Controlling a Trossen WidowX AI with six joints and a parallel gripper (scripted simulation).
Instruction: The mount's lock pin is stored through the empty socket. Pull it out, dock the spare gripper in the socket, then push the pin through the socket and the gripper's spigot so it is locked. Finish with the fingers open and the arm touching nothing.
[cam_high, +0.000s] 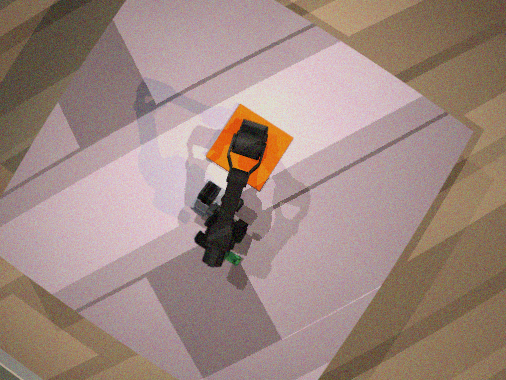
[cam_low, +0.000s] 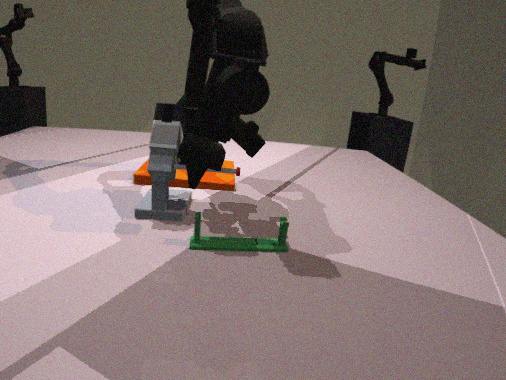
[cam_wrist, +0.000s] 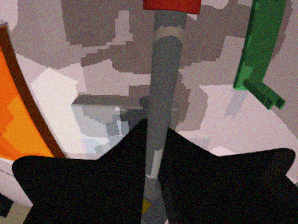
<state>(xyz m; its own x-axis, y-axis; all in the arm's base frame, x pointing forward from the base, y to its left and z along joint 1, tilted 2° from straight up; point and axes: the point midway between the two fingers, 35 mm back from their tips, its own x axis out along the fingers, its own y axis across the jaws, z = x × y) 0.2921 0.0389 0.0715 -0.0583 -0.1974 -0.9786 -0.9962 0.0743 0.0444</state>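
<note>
- Lock pin (cam_low: 229, 171) (cam_wrist: 167, 65): centre of the exterior frame, lying near level, long axis left to right, red head pointing right; far end hidden.
- Gripper (cam_low: 194, 184) (cam_wrist: 148, 124): jaws nearly shut, clenched on the pin's grey shaft.
- Grey mount (cam_low: 161, 167): stood upright, left of centre.

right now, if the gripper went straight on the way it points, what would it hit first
Probably the table beside the mount: the gripper points down, gripping the pin. Depth is unclear, so it might clip the mount's foot instead.
</note>
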